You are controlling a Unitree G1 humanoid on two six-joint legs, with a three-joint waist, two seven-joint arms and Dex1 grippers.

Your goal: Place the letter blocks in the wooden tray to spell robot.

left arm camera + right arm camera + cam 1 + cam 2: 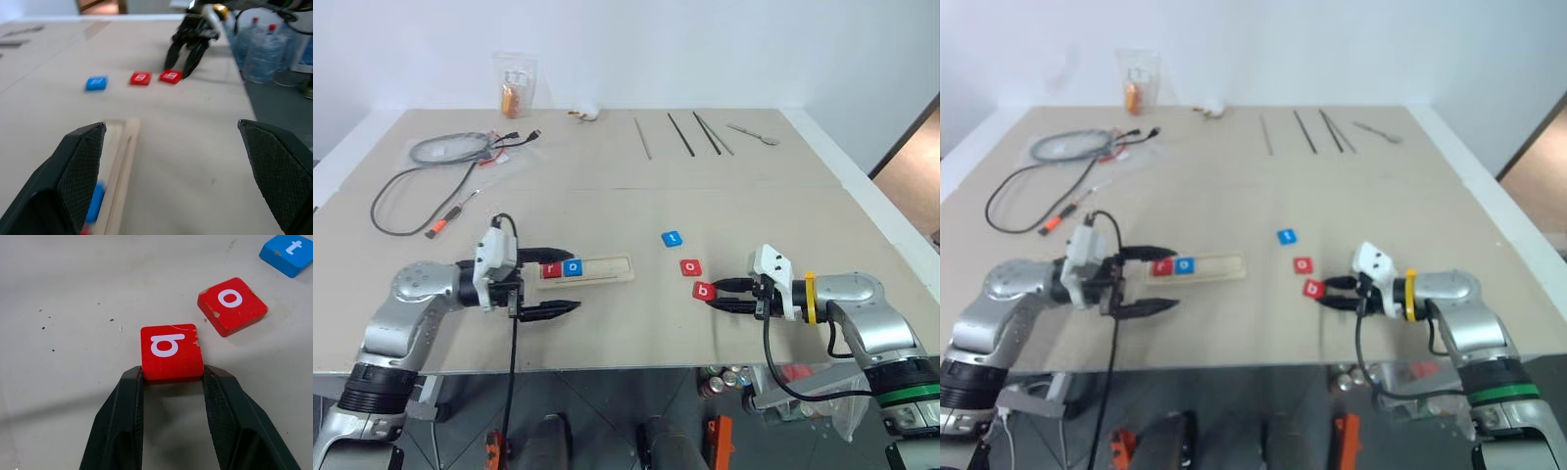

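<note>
The wooden tray lies on the table at the front left, with a red r block and a blue o block side by side in its left end. My left gripper is open, one finger on each side of the tray's left end. To the right of the tray, a blue t block and a red o block lie loose on the table. My right gripper is shut on the near edge of the red b block, which is lifted off the table.
At the back left lie a coiled grey cable and a small screwdriver. A plastic bag, thin rods and a spoon sit along the far edge. The table's front edge is close below both grippers.
</note>
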